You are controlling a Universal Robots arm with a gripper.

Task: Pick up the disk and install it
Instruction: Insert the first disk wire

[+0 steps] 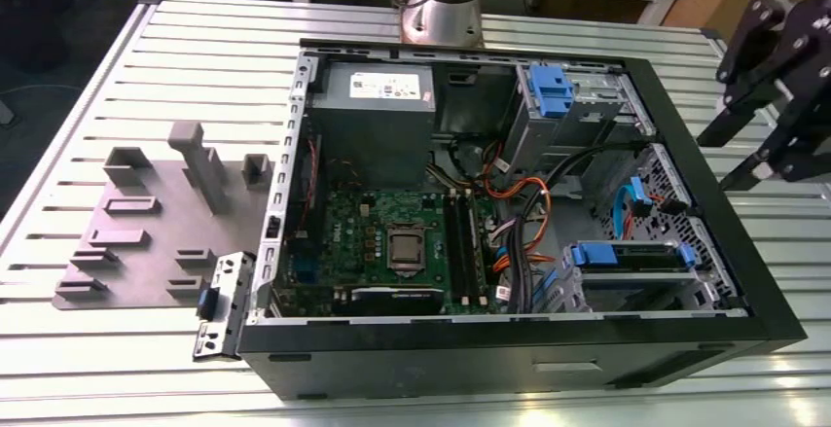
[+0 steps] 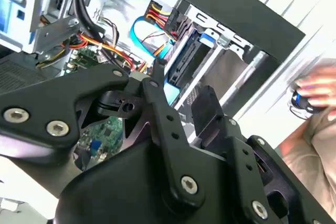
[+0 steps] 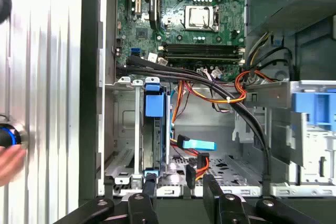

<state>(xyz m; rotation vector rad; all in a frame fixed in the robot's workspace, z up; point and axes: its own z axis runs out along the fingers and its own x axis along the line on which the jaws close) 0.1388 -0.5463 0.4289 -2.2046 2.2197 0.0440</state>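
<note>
First wrist view: my end effector point(image 3: 179, 184) has its fingers apart with nothing between them, and it hangs just outside the open computer case point(image 3: 92, 77). The disk point(image 3: 156, 135) stands on edge in the drive cage. A blue carrier rail frames it, with the blue tab toward the motherboard point(image 3: 184, 14). A black cable bundle point(image 3: 168, 71) crosses just past the cage.

Exterior view: the disk sits in the bay at the case's near corner, on the exterior view's right. My end effector is off the case rim on that side, above the slatted table point(image 1: 130, 369).

A person's hand point(image 3: 9, 163) is on the table beside a blue-lit button point(image 3: 6, 136).
</note>
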